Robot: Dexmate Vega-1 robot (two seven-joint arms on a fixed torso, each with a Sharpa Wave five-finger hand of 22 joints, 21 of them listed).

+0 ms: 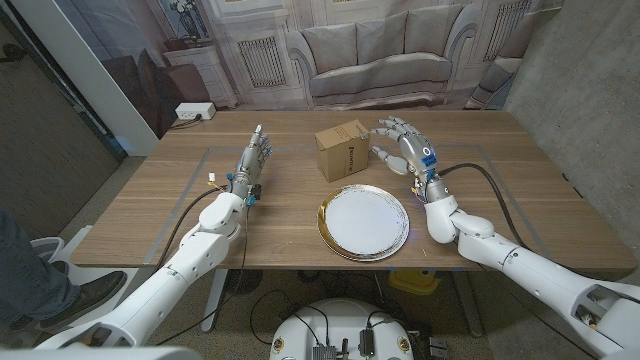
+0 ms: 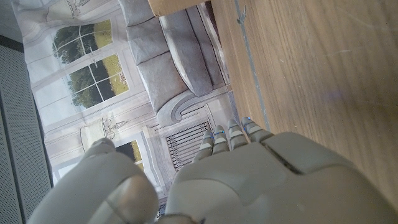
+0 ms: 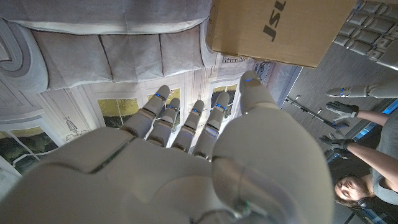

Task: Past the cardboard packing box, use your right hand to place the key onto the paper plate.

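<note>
On the wooden table (image 1: 520, 170), the small brown cardboard packing box (image 1: 343, 149) stands just beyond the round white paper plate with a gold rim (image 1: 364, 222). The robot's right hand (image 1: 402, 143) hovers just beside the box on its right, fingers spread and lightly curled toward it, with nothing visible in its grasp. The key cannot be made out in any view. The left hand (image 1: 253, 162) waits well apart to the left, fingers straight and together, holding nothing. A person wearing gloves (image 3: 348, 152) appears in the right wrist view.
</note>
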